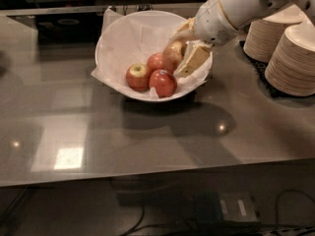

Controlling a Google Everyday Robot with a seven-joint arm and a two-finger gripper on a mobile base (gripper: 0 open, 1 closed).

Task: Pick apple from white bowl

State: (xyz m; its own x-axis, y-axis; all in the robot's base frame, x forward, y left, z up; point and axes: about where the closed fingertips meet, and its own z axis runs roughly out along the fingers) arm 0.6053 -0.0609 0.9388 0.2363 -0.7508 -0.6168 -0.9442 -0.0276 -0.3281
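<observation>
Apple (172,58): upper centre of frame, right side of the white bowl (118,38). It is reddish with a yellow tint, is held up off the paper liner (109,18), and is partly hidden by the gripper (176,55).

Scene, big to small:
- Counter (147,146): glossy grey, fills most of the frame. A bright light reflection (69,157) sits lower left.
- Arm (236,9): white, enters from the upper right corner and angles down-left over the bowl's right rim.
- White bowl: wide and shallow, sits on the counter. The crinkled liner's corners poke past the rim at upper left and left.
- Stacks of paper plates (295,58): two, beige, at the right edge. They stand on the counter to the right of the bowl, apart from it.
- Gripper: inside the bowl's right half. Its fingers (194,60) are spread, one over the top of the apple, the other at its lower right, with the apple between them. Both are right beside the skin, holding the apple.
- Front apple (163,82): all red, nearest the bowl's front rim.
- Left apple (139,76): red with a yellow-green patch at the stem, touching the front apple.
- Rear apple (155,61): red, behind those two and just beside the apple in the gripper.
</observation>
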